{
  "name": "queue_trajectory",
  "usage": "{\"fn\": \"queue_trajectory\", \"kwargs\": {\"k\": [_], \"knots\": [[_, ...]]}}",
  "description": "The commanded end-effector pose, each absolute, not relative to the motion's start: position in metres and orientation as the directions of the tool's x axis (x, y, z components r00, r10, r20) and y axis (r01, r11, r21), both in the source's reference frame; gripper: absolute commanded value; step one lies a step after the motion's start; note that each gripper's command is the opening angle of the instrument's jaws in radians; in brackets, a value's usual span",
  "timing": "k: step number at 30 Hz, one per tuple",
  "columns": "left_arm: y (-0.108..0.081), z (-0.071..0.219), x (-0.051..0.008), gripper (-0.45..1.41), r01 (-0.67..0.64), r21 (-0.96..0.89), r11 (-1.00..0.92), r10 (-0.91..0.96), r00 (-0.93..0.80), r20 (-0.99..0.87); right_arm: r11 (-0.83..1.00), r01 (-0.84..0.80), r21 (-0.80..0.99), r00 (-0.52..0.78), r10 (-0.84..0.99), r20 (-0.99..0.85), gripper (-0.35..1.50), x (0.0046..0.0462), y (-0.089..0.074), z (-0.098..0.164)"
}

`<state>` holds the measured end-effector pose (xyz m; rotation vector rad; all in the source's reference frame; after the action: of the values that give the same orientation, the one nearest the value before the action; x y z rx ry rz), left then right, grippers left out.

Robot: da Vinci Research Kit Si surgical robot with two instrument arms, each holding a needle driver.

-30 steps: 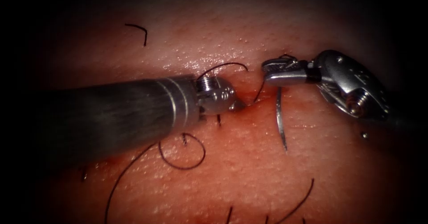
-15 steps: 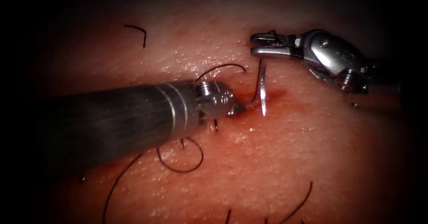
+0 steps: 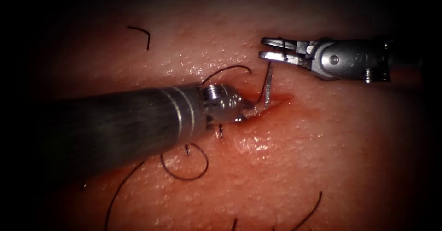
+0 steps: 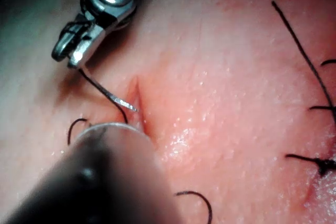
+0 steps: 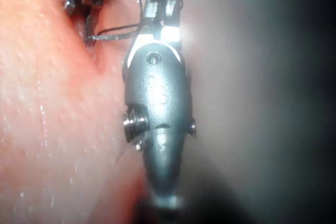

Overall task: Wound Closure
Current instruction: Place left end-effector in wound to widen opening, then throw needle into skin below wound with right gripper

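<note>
As the needle hangs pointing down at the cut, here's the rundown:

R tool: right tool (image 3: 271,49) jaws clamped on needle (image 3: 268,87) near its thread end, tip aimed down at the cut (image 3: 276,103); looks like a grip that leaves most of the curve free.
Needle: w/ tip at or just touching the cut's edge, right beside L tool's tip; can't tell if it's actually in the tissue (image 3: 322,166). Same lie in left wrist view: needle (image 4: 113,95) runs from right tool (image 4: 79,51) to cut (image 4: 137,95).
L tool: left tool (image 3: 244,109) tip pressed at the cut's left end, probably steadying the edge; jaws hidden, can't tell what it holds.
Thread: thread (image 3: 228,68) arcs above L wrist on the cut's left; 1 loop (image 3: 186,164) below the shaft.
Pose R: shaft comes in from right, near level, wrist straight, jaws pointing left, above the cut.
Pose L: long shaft in from left, slightly tilted up toward the tip, low on tissue.
Other: one short cut piece of thread (image 3: 142,32), upper left.
Right wrist view: right tool (image 5: 163,9) jaws gripping, thread (image 5: 113,35) beside.
</note>
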<state>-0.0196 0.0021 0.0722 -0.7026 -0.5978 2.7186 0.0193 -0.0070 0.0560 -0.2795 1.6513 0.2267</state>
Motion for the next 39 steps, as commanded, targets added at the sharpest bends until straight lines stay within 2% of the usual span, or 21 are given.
{"fn": "queue_trajectory", "kwargs": {"k": [1, 17, 24, 28, 30, 39], "knots": [[0.003, 0.073, -0.0200, 0.41, -0.152, -0.451, -0.880, 0.352, -0.845, -0.402, 0.947, -0.318, -0.041, -0.080, -0.070, -0.994, -0.35, 0.0201, -0.007, 0.056], [0.003, 0.073, -0.0199, 0.46, -0.156, -0.460, -0.874, 0.369, -0.830, -0.419, 0.944, -0.287, -0.162, -0.003, -0.170, -0.985, -0.35, 0.0211, -0.014, 0.059], [0.003, 0.072, -0.0199, 0.46, -0.169, -0.457, -0.873, 0.389, -0.808, -0.444, 0.953, -0.282, -0.114, 0.004, -0.117, -0.993, -0.35, 0.0202, -0.014, 0.060], [0.004, 0.071, -0.0196, 0.29, -0.217, -0.439, -0.872, 0.437, -0.749, -0.497, 0.958, -0.281, -0.063, -0.004, -0.067, -0.998, -0.35, 0.0199, -0.013, 0.059], [0.005, 0.069, -0.0193, 0.24, -0.271, -0.381, -0.884, 0.457, -0.671, -0.584, 0.965, -0.262, -0.032, 0.007, -0.031, -0.999, -0.35, 0.0199, -0.012, 0.059], [0.005, 0.061, -0.0182, 0.17, -0.401, -0.232, -0.886, 0.432, -0.536, -0.725, 0.977, -0.195, 0.090, 0.044, 0.100, -0.994, -0.35, 0.0197, -0.011, 0.059]]}}
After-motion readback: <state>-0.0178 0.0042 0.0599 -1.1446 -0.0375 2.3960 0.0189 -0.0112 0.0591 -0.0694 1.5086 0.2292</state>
